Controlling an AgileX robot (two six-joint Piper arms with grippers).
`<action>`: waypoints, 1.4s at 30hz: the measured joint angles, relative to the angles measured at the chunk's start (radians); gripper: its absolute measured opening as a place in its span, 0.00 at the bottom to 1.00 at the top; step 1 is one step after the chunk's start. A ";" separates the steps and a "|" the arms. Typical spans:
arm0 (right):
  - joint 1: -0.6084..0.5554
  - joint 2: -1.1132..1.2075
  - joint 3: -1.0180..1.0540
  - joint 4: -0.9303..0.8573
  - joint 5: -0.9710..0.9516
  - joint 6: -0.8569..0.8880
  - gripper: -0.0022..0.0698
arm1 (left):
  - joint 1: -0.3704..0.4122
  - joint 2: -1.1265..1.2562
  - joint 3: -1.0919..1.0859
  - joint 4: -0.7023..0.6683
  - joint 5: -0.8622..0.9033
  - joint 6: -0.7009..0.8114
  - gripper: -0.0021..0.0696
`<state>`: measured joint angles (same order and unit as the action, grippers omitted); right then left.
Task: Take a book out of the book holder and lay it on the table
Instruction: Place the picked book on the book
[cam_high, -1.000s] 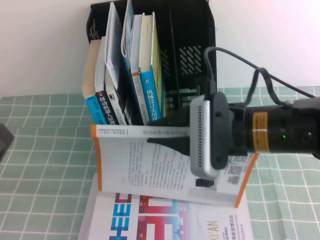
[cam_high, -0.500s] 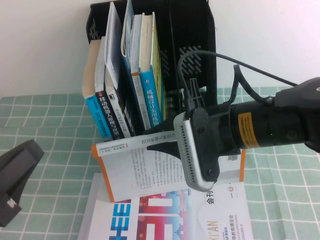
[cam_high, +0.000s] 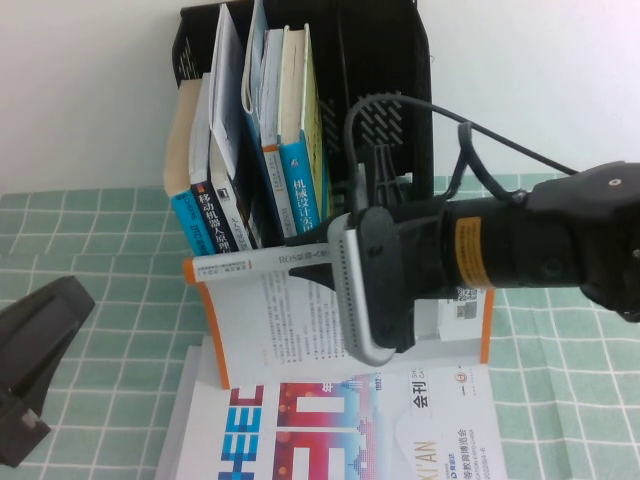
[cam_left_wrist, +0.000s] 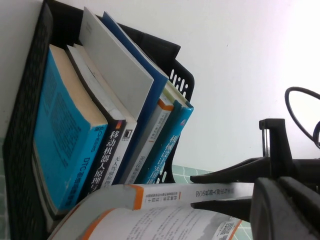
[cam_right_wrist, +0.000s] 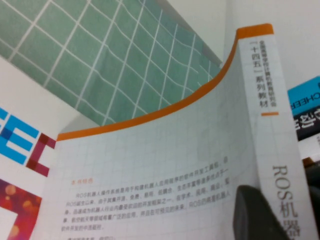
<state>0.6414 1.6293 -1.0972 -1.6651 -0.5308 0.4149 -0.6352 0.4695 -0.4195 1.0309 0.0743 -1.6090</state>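
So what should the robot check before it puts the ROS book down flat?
1. Grip: the right gripper is clamped on the spine of the book, in front of the book holder. Ok.
2. Book out of the holder: fully out. Ok.
3. Book flat: no, it hangs spine-up with its lower edge over the white catalogue. Not ok.
4. Landing spot: the catalogue covers the table right below; bare cloth lies to either side. Ok.
5. Left gripper: high over the table's left, away from the book; whether it stands open, cannot tell.
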 joint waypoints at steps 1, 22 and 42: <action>0.011 0.003 -0.005 0.002 0.017 -0.003 0.26 | 0.000 0.000 0.000 0.002 0.000 0.000 0.03; 0.149 0.006 -0.014 -0.106 0.022 0.380 0.26 | 0.000 0.000 0.000 0.041 -0.061 0.002 0.03; 0.153 0.004 0.163 -0.112 -0.067 0.562 0.27 | 0.000 0.000 0.000 0.051 -0.217 -0.004 0.03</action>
<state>0.7947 1.6338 -0.9339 -1.7773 -0.5978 0.9767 -0.6352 0.4695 -0.4195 1.0823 -0.1424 -1.6127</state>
